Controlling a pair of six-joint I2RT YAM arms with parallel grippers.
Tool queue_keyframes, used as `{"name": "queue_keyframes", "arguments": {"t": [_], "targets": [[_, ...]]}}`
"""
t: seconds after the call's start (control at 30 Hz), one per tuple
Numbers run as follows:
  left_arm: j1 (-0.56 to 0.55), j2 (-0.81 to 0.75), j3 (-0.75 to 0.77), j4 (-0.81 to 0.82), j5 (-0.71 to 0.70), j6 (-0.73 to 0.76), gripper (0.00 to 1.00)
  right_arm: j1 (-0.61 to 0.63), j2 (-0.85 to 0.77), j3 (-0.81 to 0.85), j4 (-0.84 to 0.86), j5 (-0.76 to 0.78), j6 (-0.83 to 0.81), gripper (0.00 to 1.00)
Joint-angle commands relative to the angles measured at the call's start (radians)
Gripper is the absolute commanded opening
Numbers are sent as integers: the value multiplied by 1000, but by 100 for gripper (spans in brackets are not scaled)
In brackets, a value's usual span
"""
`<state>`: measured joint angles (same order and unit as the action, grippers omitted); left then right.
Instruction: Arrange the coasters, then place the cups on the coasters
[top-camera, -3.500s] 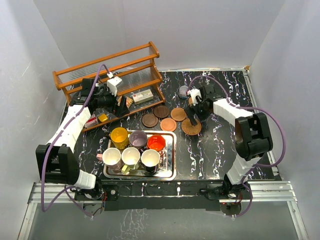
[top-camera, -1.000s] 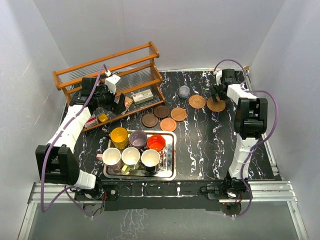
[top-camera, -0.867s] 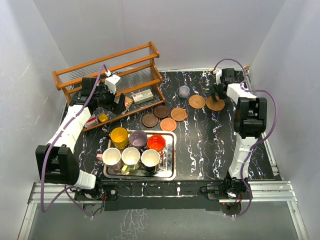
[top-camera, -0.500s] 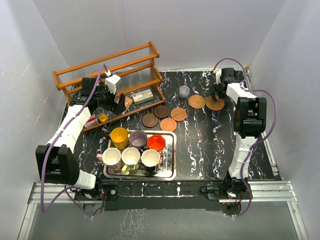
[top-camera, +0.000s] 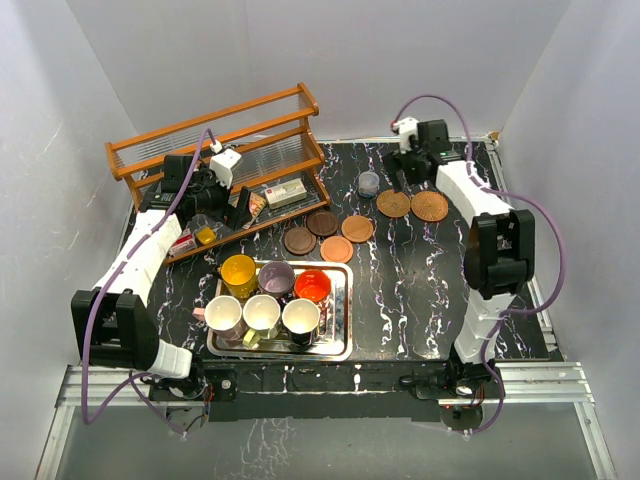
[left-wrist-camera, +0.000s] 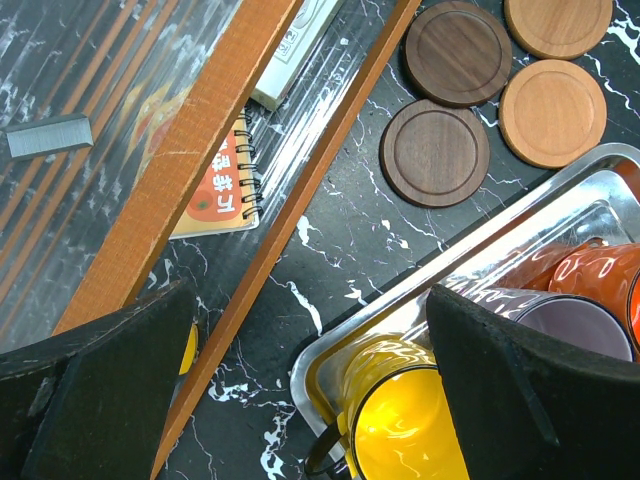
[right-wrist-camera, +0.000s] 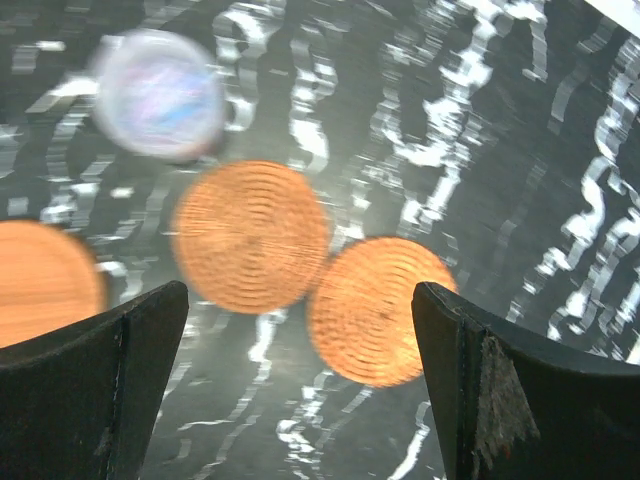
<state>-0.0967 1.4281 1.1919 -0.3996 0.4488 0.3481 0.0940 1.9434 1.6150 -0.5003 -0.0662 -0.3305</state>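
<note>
Two woven orange coasters (top-camera: 394, 203) (top-camera: 431, 206) lie side by side at the back right, seen blurred in the right wrist view (right-wrist-camera: 250, 236) (right-wrist-camera: 378, 310). My right gripper (top-camera: 405, 172) (right-wrist-camera: 300, 390) hovers open above them, holding nothing. Two smooth orange coasters (top-camera: 357, 228) (top-camera: 336, 249) and two dark brown ones (top-camera: 321, 222) (top-camera: 299, 240) sit mid-table. Six cups stand in the metal tray (top-camera: 345, 312): yellow (top-camera: 238, 270), purple (top-camera: 276, 277), red (top-camera: 312, 285), pink (top-camera: 223, 316), olive (top-camera: 261, 315), cream (top-camera: 300, 318). My left gripper (top-camera: 235, 208) (left-wrist-camera: 320, 400) is open, high over the rack's front edge.
A wooden rack (top-camera: 215, 140) with a notebook (left-wrist-camera: 220, 190) and small boxes fills the back left. A small grey-blue pot (top-camera: 369, 183) stands just left of the woven coasters. White walls close in on three sides.
The right gripper has left the second woven coaster lying beside the first and swung back and to the left. The left arm has not moved.
</note>
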Motion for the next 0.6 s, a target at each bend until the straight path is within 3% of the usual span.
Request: {"name": "queue_keyframes", "arguments": {"t": [0.0,0.27,0.57], "targets": [[-5,-45,18,-2,12,3,99,122,-44,-53,31,-91,12,94],[-4,-55,15,1,-18,-6,99,255,23,-76,57,-58,-6,94],[-4,-81,9,16,-47,-9,99,286,63,-140,48,-13,-43,93]]}}
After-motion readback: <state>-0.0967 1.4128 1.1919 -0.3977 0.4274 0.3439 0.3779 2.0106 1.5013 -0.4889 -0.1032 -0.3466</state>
